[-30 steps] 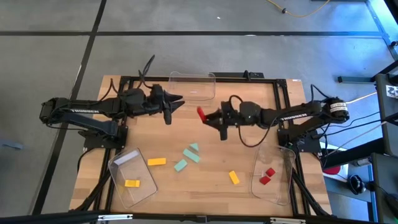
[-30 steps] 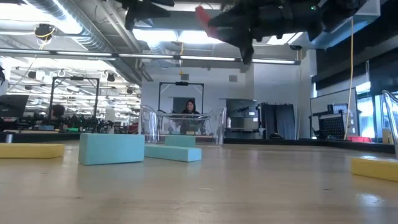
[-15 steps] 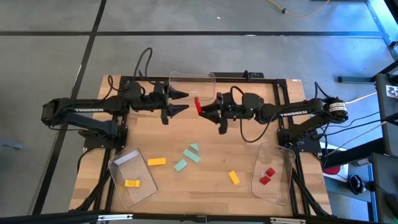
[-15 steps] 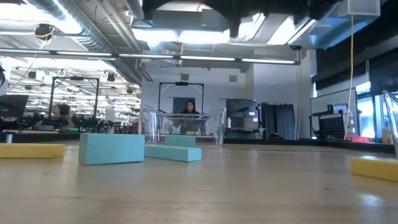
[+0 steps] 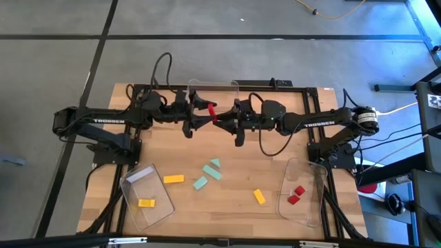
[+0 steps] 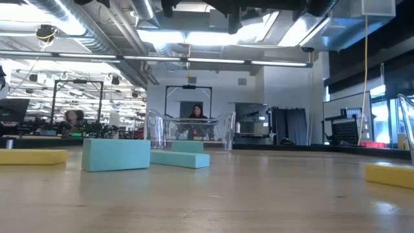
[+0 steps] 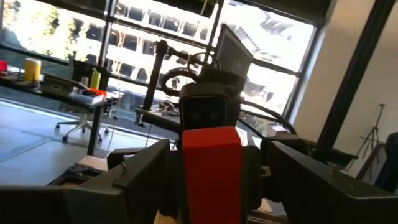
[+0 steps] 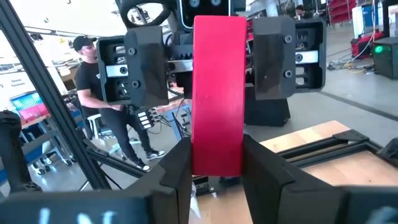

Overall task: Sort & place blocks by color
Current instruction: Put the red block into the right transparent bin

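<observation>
A red block (image 5: 212, 112) hangs in the air over the far middle of the table, held by my right gripper (image 5: 222, 118), which is shut on it. My left gripper (image 5: 204, 114) faces it from the left and is open. Its fingers (image 8: 146, 62) stand on either side of the block's free end (image 7: 211, 165), apart from it. On the table lie three mint blocks (image 5: 212, 167) (image 5: 200, 182) and two yellow blocks (image 5: 173, 178) (image 5: 259, 196). Another yellow block (image 5: 145, 203) lies in the near left bin, and red blocks (image 5: 296, 194) lie in the near right bin. My right gripper pinches the red block's near end (image 8: 217, 158) between its two fingers (image 8: 180, 171). It comes level from the table's right side. The block is lifted clear and sticks out past the fingertips toward my left gripper.
Three clear bins stand on the table: one at the far edge (image 5: 213, 93), one at the near left (image 5: 134, 180), one at the near right (image 5: 308, 207). In the low view the mint blocks (image 6: 116, 155) and yellow blocks (image 6: 32, 156) lie on the wood. People show in the room behind.
Both grippers have moved toward each other above the far middle of the table, the left one rightward and the right one leftward with the red block. The block now stands between my left gripper's open fingers. In the low view the right gripper and block have risen out of frame.
</observation>
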Controlling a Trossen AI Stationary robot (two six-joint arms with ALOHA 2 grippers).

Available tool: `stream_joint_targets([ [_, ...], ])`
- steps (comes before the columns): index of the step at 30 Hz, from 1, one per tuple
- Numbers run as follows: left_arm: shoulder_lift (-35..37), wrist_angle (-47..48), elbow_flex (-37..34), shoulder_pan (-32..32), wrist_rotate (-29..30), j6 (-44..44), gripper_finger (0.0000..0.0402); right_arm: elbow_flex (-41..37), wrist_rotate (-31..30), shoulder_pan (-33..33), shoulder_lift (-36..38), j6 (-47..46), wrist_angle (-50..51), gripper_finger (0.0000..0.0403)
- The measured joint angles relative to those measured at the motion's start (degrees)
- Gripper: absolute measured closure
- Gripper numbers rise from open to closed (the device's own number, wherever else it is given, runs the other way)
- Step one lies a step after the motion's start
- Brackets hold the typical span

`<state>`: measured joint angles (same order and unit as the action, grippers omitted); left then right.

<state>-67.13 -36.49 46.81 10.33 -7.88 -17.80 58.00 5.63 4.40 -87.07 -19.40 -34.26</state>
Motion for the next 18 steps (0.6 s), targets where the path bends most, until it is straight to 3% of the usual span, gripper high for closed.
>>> stream_joint_targets([
  [5,0.09,0.09,0.00,0.00,2.01,-1.97,0.0178,0.00,-0.02,0.01,0.02,0.47,0.28,0.0298],
  [12,0.04,1.14,0.00,-0.04,2.60,-2.87,0.0306,-0.02,-0.23,0.11,0.02,1.45,0.42,0.0298],
  [15,0.04,1.18,0.00,0.11,2.51,-2.78,0.0307,-0.04,-0.25,0.10,0.02,1.68,0.39,0.0294],
  [18,0.04,1.44,0.00,0.67,2.13,-2.80,0.0307,-0.04,-0.41,0.12,0.02,1.63,0.36,0.0260],
])
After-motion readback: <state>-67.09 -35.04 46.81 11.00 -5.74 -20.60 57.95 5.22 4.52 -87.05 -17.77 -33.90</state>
